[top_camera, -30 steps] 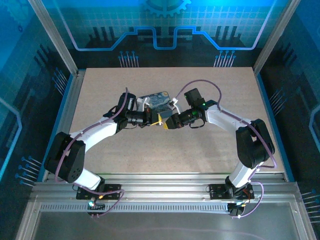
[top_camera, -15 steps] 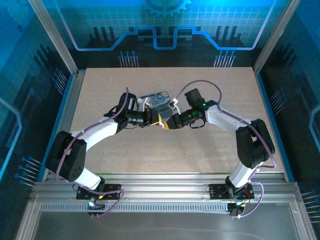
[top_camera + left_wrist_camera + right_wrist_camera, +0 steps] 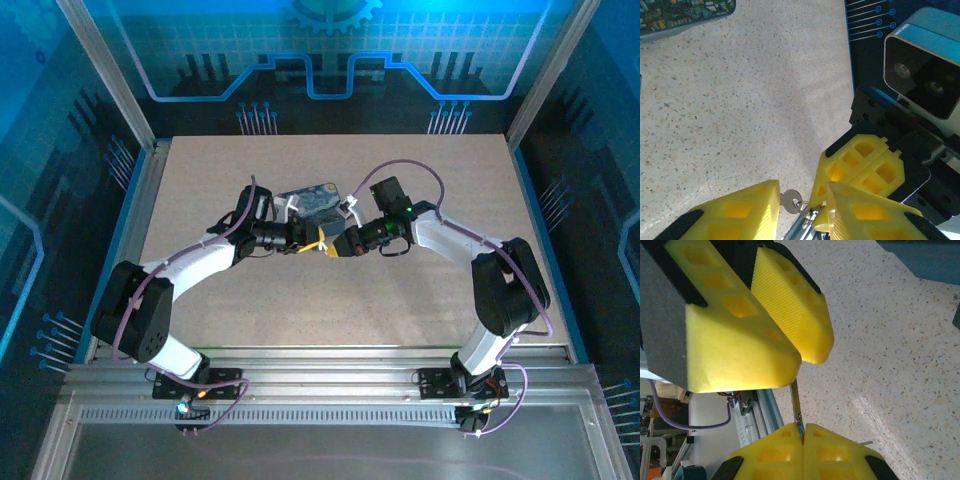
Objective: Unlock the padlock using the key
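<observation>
The small silver key (image 3: 789, 200), with a ring through its head, hangs in the gap between the yellow fingers of my left gripper (image 3: 801, 189), which stand apart around it. My right gripper (image 3: 802, 433) is shut on the key's ring end. The key (image 3: 795, 399) shows edge-on as a thin strip rising from the right gripper to the left gripper's fingers (image 3: 740, 345). From above, the left gripper (image 3: 317, 240) and right gripper (image 3: 334, 243) meet tip to tip at mid-table. The padlock is hidden.
A box with a dark blue painted pattern (image 3: 313, 200) lies on the speckled tabletop (image 3: 420, 180) just behind the grippers, and its edge shows at the left wrist view's top corner (image 3: 685, 12). Aluminium rails (image 3: 330, 360) run along the near edge.
Seen from above, both arms hold nearly the same pose with the fingertips together. The left gripper's yellow fingers have opened and the right gripper's have shut.
</observation>
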`<state>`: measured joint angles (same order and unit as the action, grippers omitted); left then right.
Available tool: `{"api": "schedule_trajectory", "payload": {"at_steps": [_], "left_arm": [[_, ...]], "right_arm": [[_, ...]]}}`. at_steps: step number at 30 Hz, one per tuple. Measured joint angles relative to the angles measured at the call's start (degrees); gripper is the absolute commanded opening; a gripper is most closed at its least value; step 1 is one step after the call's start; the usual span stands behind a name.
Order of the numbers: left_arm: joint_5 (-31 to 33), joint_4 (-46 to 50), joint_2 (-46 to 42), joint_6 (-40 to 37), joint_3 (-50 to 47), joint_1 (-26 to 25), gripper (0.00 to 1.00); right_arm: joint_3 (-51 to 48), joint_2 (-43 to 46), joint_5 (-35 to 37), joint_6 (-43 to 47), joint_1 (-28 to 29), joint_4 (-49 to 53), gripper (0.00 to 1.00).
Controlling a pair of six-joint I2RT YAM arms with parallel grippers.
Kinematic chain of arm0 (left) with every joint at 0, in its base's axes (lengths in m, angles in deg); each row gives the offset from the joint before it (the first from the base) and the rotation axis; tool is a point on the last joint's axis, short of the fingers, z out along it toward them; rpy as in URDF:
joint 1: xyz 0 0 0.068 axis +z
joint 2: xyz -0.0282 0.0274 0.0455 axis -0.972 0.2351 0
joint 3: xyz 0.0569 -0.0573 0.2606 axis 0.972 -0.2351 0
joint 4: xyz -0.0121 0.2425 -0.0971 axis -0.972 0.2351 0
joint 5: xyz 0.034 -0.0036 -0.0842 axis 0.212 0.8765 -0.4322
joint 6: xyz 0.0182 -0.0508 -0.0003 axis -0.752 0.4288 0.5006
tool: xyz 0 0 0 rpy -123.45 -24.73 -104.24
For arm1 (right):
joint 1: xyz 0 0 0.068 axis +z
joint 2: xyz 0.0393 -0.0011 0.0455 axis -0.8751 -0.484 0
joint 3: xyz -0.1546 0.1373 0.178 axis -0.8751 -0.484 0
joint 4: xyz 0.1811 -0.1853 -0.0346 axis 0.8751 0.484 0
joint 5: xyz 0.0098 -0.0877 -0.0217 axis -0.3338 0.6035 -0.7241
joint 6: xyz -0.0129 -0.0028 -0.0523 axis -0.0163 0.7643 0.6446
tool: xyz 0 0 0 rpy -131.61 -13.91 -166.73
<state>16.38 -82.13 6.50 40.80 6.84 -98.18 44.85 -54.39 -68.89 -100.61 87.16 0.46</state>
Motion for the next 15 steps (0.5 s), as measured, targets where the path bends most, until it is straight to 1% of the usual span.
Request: {"api": "schedule_trajectory", "payload": {"at_steps": [4,6,10,13,15], "left_arm": [[0.0,0.0,0.0,0.0,0.0,0.1,0.31],[0.0,0.0,0.0,0.0,0.0,0.1,0.34],[0.0,-0.5,0.0,0.6,-1.0,0.2,0.45],[0.0,-1.5,0.0,2.2,-3.0,0.9,0.47],[0.1,-2.7,0.0,3.7,-4.2,1.7,0.53]], "right_arm": [[0.0,0.0,0.0,-0.6,-0.2,-0.2,0.0],[0.0,0.0,0.0,-1.4,-0.5,-0.7,0.0],[0.0,0.0,0.2,-3.8,-1.5,-1.8,0.0],[0.0,0.0,1.0,-6.1,-2.6,-2.4,0.0],[0.0,0.0,1.6,-7.8,-3.3,-2.8,0.0]]}}
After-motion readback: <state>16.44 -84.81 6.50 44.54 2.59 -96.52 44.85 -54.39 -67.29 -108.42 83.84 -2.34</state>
